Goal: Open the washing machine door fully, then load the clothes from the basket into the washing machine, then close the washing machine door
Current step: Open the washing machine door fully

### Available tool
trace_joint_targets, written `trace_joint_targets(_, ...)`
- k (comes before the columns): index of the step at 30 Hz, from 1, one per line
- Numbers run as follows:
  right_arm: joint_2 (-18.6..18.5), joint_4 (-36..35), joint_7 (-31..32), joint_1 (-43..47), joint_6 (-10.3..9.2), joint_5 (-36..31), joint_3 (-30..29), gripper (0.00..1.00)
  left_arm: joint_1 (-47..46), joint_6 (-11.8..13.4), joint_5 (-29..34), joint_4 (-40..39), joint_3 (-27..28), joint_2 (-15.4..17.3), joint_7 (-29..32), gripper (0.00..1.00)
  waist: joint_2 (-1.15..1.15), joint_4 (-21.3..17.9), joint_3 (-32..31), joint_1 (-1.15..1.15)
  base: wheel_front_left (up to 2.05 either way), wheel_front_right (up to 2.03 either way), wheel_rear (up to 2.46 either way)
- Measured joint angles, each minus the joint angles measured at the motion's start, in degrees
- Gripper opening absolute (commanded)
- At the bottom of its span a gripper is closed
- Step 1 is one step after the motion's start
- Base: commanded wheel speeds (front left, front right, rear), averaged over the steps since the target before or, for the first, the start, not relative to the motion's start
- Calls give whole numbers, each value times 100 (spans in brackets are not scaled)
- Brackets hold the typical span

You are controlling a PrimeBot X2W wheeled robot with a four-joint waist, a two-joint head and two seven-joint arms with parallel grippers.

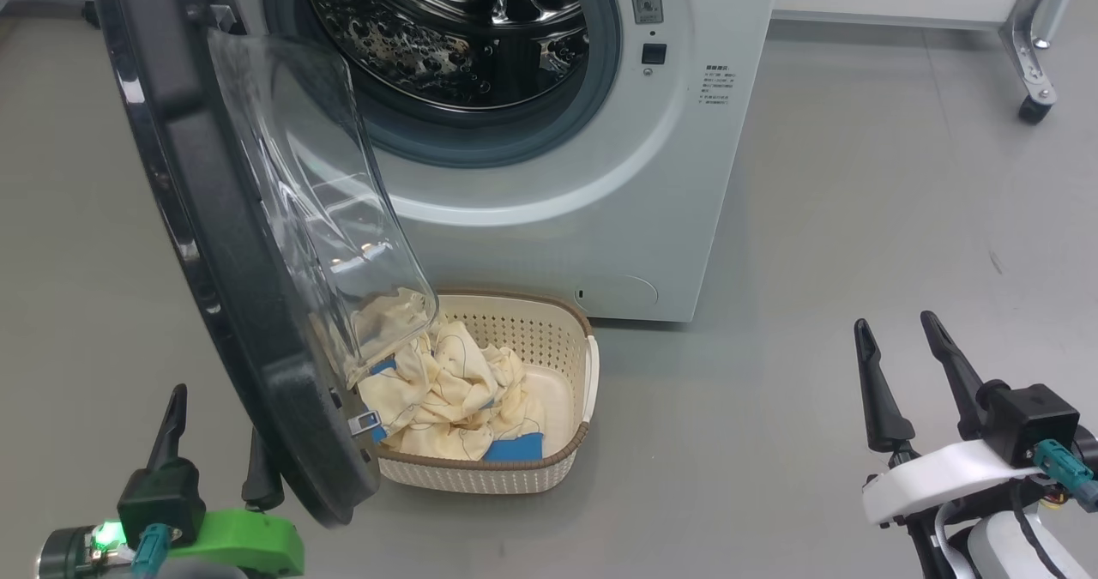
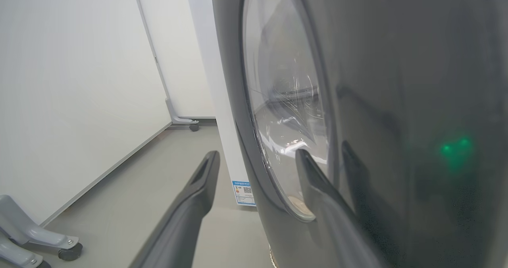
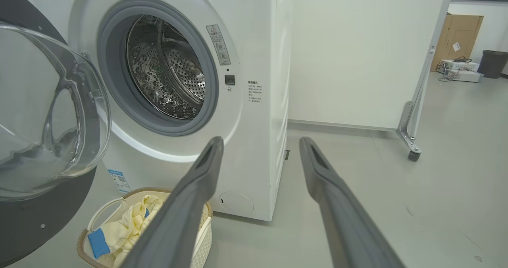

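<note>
The washing machine door (image 1: pixel 225 304) stands swung open at the left of the washing machine (image 1: pixel 618 210), exposing the drum. Its glass bowl overhangs the basket (image 1: pixel 576 330), which sits on the floor just before the machine. The clothes (image 1: pixel 450 395) lie heaped inside the basket. The left gripper (image 1: pixel 216 425) is released, empty, just beside the door's outer face. The right gripper (image 1: pixel 894 322) is released, empty, well apart from the basket.

The washing machine (image 3: pixel 254 149) front carries a warning label (image 3: pixel 218 45) with a triangle sign, a printed text block (image 3: pixel 254 91) and a blue sticker (image 2: pixel 243 193) with a QR code. The characters on all three are too small to read
</note>
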Motion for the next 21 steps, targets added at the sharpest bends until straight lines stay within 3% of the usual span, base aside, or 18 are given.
trace_joint_targets(21, 450, -93, 0, 400, -3, -443, -16, 100, -23, 0, 46, 88, 86, -67, 0, 100, 0, 168, 73, 0, 0, 0, 0)
